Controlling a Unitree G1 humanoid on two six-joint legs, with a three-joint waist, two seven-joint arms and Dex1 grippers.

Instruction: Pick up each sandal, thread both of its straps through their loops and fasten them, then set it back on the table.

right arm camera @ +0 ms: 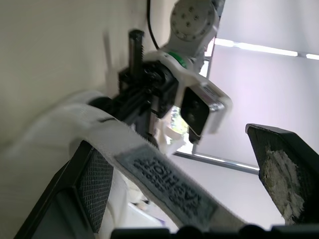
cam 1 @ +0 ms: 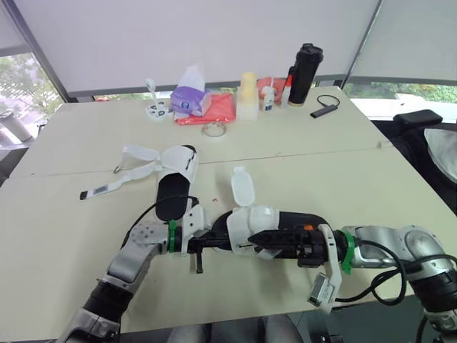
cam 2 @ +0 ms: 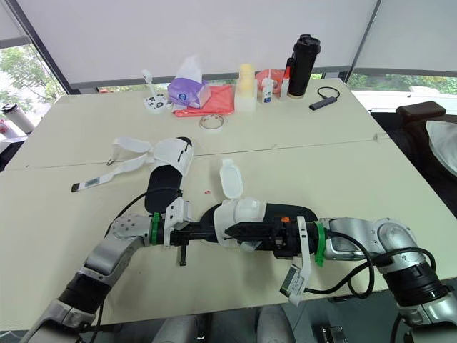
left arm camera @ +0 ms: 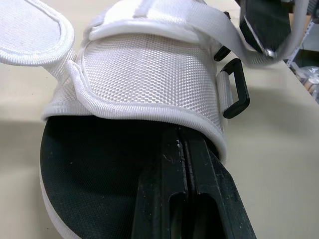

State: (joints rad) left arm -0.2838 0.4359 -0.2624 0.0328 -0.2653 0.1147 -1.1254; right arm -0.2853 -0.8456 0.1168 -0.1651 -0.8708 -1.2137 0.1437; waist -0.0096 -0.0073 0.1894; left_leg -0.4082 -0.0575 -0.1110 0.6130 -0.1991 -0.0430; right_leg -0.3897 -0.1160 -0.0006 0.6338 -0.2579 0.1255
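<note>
The left gripper (left arm camera: 178,144) has its two black fingers pressed together. They are pushed under the white mesh strap and onto the footbed of the black-soled sandal (cam 1: 300,220), which lies on the cream table (cam 1: 321,164) near its front edge. The right gripper (cam 1: 258,243) is spread wide, and a white labelled strap (right arm camera: 164,184) runs between its fingers. Both forearms reach in low from either side.

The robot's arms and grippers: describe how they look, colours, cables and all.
Both forearms are silver-grey metal, the left arm and the right arm alike. Each wrist carries a green ring and a white camera bracket. The left gripper and the right gripper each have two flat black fingers; the right one's pads are textured. Loose black cables run along both forearms.
</note>
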